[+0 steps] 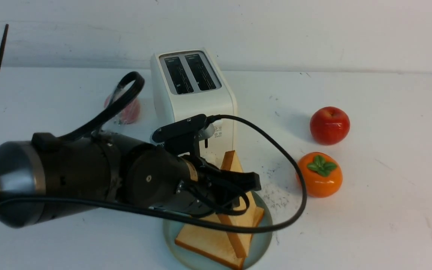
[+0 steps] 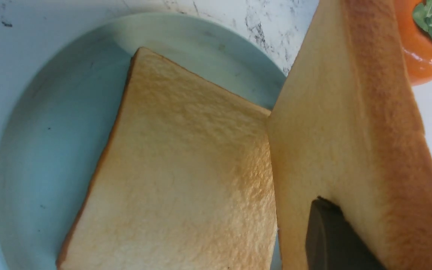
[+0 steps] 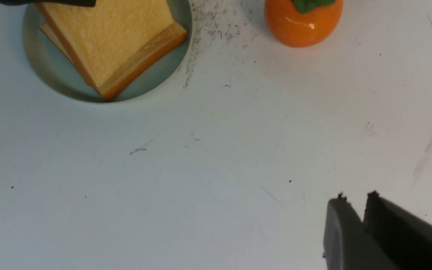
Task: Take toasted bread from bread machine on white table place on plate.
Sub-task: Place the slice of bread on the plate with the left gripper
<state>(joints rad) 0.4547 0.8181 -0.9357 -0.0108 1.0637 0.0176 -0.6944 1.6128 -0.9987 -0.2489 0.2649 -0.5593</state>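
Toasted bread (image 1: pixel 228 162) stands edgewise over plate (image 1: pixel 264 240), pinched in left claw (image 1: pixel 251 185); right claw (image 3: pixel 356 197) nearly closed, empty.

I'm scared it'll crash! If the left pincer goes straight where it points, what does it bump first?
Probably the flat golden toast slice on the round pale blue-green plate, beneath the tilted slice it holds; depth is unclear.

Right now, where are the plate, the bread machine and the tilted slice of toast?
the plate (image 2: pixel 51 131), left wrist view, on its bare inner surface.
the bread machine (image 1: pixel 197 103), front view, on the white wall below the two slots.
the tilted slice of toast (image 2: pixel 313 131), left wrist view, on its pale face.
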